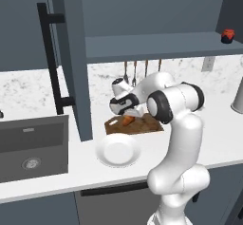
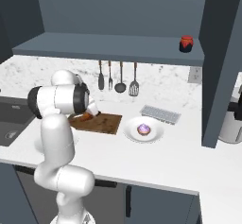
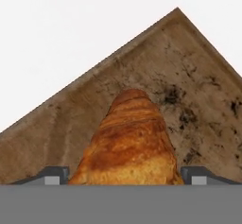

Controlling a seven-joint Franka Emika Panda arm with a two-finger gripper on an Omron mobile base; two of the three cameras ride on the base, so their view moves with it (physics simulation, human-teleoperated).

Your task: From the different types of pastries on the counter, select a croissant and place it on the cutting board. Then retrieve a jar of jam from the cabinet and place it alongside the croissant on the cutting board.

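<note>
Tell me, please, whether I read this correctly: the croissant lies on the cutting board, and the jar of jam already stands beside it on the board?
Not quite. The croissant does lie on the cutting board, but the jar of jam stands up on the cabinet shelf, not on the board, as the right base view shows.

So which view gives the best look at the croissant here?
The hand view: the croissant fills the centre, ridges sharp, over the cutting board, a fingertip on each side. The left base view shows a small orange patch under the gripper; the right base view, a sliver beside the arm.
</note>
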